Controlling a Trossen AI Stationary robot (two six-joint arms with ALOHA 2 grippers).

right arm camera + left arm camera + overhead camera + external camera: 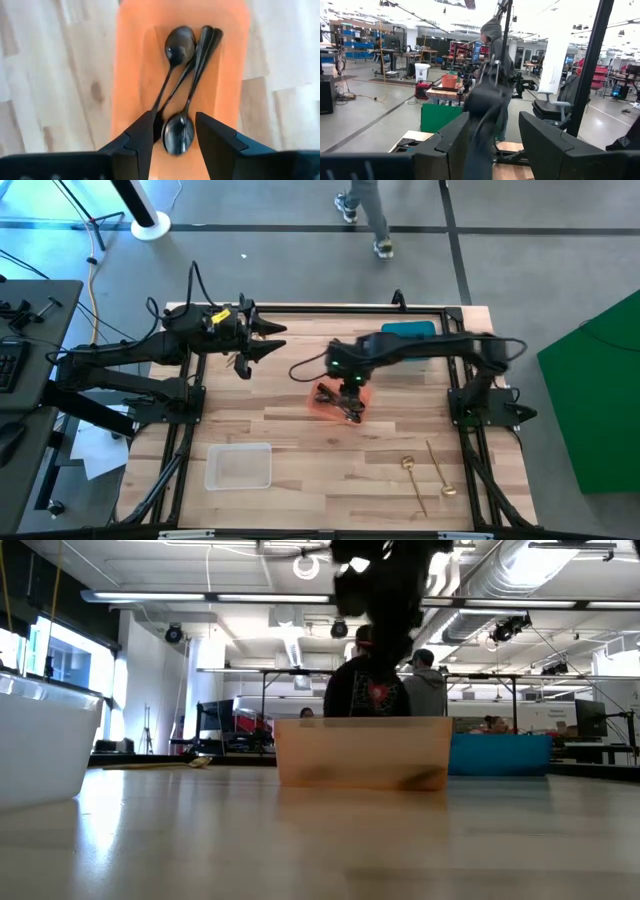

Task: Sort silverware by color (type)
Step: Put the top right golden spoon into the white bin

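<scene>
The right gripper (172, 132) hangs directly above the orange bin (131, 75), its jaws partly apart and holding nothing. Inside that bin lie the black spoons (182, 87), crossed over one another. Two gold pieces (425, 470) lie on the table well apart from the bin; the left gripper (492, 140) waits beyond the bin, jaws open and empty.
</scene>
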